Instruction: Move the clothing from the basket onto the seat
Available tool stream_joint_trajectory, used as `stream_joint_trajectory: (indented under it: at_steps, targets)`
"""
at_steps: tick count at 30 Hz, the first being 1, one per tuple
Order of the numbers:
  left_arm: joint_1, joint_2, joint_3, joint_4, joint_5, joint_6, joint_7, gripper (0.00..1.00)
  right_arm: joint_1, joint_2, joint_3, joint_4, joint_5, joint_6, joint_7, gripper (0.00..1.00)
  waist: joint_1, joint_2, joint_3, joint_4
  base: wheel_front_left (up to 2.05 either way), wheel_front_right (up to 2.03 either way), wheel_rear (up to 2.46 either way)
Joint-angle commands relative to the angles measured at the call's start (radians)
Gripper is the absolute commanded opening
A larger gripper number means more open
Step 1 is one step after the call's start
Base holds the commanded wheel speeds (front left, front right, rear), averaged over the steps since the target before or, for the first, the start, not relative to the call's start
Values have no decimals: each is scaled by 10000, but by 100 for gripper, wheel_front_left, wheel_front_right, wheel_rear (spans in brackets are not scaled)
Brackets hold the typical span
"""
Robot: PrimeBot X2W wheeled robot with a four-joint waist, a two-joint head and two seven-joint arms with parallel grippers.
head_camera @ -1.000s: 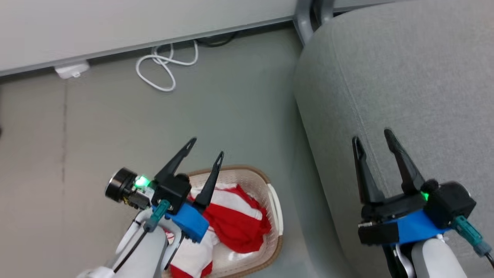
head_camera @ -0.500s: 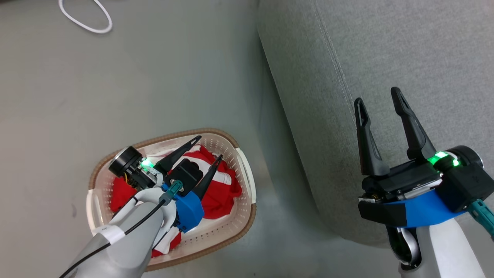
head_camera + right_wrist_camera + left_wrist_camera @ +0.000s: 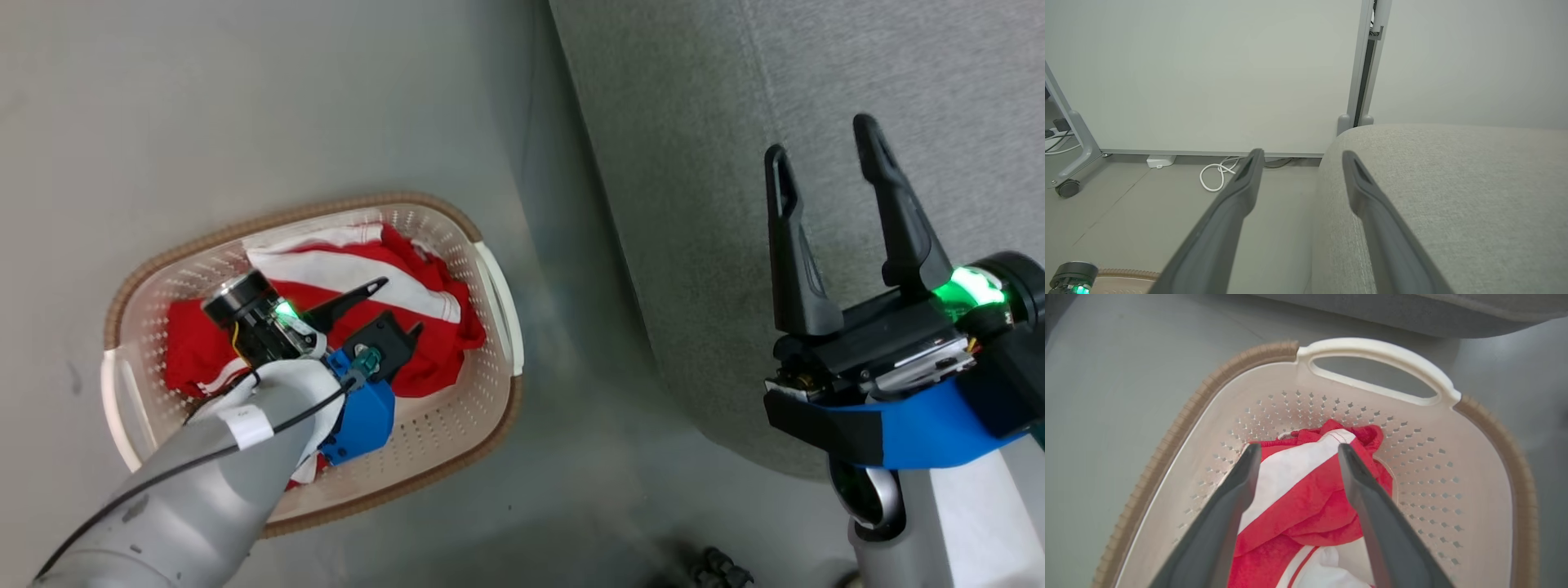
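The clothing (image 3: pixel 424 282), red with white stripes, lies bunched in the cream basket (image 3: pixel 490 278) with the brown rim, on the floor left of the seat (image 3: pixel 939 82). My left gripper (image 3: pixel 398 308) is down inside the basket, open, its fingers just above the pile. In the left wrist view the left gripper (image 3: pixel 1299 448) straddles a red and white fold of the clothing (image 3: pixel 1306 498), pointing at the basket's (image 3: pixel 1208 381) handle end. My right gripper (image 3: pixel 820 139) hangs open and empty over the grey seat's left edge. The right wrist view shows the right gripper (image 3: pixel 1302 154) beside the seat (image 3: pixel 1453 183).
Grey floor (image 3: pixel 245 98) surrounds the basket, with a narrow strip between it and the seat. In the right wrist view a white cable (image 3: pixel 1216 175) lies coiled by the wall panel (image 3: pixel 1208 73), and a wheeled frame leg (image 3: pixel 1069 188) stands far left.
The head camera has tilted down, shifting the whole picture. My left gripper has gone down from above the basket's rim into the basket, close over the clothing. Both grippers stay open.
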Motion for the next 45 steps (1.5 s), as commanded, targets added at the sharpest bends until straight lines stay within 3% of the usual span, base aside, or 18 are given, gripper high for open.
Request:
stream_joint_trajectory:
  at_steps: [1,5,11,23,34,45]
  targets:
    - [-421,-56,-334,188,-174,-6,-26,100,-224,-32,6,-149,-43,3,-33,100,-2,0,390,159,0,0,0]
    - [-1005,-94,-1269,749,-399,-7,141,100,-404,-32,111,-420,-128,1,-33,100,-2,0,984,197,0,0,0]
    - [-1410,-181,-1731,1210,-292,-7,433,100,-621,-32,318,-740,-218,1,-33,100,-2,0,1532,200,0,0,0]
    - [-1915,-331,-1792,1756,751,-7,969,100,-523,-30,447,-1438,-454,1,-33,100,-2,0,2418,157,0,0,0]
    - [-2340,-573,-1793,2120,832,-7,1043,100,-516,-30,397,-1533,-512,1,-33,100,-2,0,2668,415,0,0,0]
    - [-1859,-707,-1794,2396,543,-7,2676,100,-635,-32,389,-1461,-423,1,-33,100,-2,0,2520,642,0,0,0]
